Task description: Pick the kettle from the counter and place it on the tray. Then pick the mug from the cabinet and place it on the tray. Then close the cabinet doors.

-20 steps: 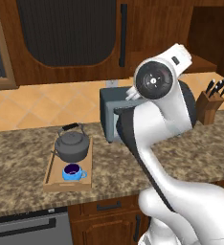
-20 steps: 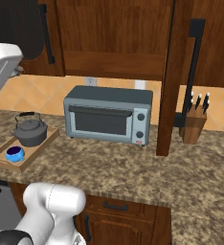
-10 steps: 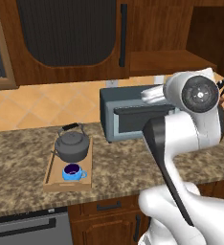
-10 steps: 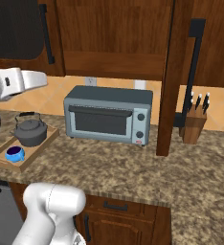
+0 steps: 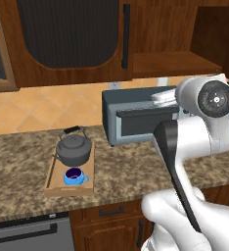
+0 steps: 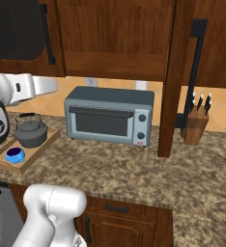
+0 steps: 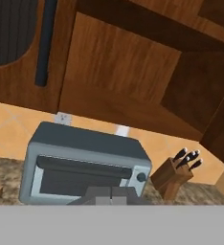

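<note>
The dark grey kettle [image 5: 75,149] [image 6: 31,134] stands on the wooden tray [image 5: 52,172] [image 6: 38,149] at the left of the granite counter [image 5: 121,171] [image 6: 134,169]. In front of the kettle, the blue mug [image 5: 74,176] [image 6: 14,155] also sits on the tray. The cabinet's left door [image 5: 70,34] [image 7: 18,43] is closed. Its right door [image 6: 171,77] stands open, edge-on, baring the wooden shelf [image 5: 175,63]. My gripper [image 7: 111,194] is shut on nothing, raised over the counter and facing the toaster oven and the open cabinet.
A grey-blue toaster oven [image 5: 136,117] [image 6: 110,116] [image 7: 85,160] sits mid-counter under the cabinet. A knife block [image 6: 196,124] [image 7: 173,176] stands to its right. Drawer units and a dishwasher front lie below the counter edge.
The arm has swung to the right. Kettle, mug, tray and doors have stayed put.
</note>
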Controlling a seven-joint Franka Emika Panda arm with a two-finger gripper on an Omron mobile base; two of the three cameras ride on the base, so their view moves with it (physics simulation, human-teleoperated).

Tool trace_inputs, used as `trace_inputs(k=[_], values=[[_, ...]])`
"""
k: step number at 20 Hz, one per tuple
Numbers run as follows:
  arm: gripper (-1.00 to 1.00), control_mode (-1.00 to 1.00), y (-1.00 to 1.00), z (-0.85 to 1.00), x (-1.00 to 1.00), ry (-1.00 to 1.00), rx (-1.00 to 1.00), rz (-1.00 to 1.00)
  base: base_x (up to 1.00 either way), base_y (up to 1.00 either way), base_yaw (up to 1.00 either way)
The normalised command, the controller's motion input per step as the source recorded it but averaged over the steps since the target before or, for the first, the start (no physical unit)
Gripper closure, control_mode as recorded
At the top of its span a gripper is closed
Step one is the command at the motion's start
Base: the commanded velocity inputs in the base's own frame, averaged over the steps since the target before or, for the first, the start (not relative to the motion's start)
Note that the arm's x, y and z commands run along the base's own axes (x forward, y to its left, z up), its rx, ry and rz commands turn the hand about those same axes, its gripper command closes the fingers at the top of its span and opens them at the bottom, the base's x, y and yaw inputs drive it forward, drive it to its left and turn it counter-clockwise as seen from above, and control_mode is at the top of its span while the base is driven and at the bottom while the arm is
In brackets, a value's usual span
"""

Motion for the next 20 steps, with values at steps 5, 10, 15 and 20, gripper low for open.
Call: trace_inputs(k=[5, 10, 15, 20], values=[[1.0, -1.0, -0.24, -0.06, -0.01, -0.01, 0.19, 0.0, 0.0, 0.0, 0.0], [1.0, -1.0, -0.32, -0.07, -0.29, -0.19, 0.34, 0.0, 0.0, 0.0, 0.0], [1.0, -1.0, -0.24, -0.1, -0.21, -0.14, 0.31, 0.0, 0.0, 0.0, 0.0], [1.0, -1.0, -0.22, -0.09, -0.02, -0.02, 0.26, -0.01, 0.0, 0.0, 0.0]])
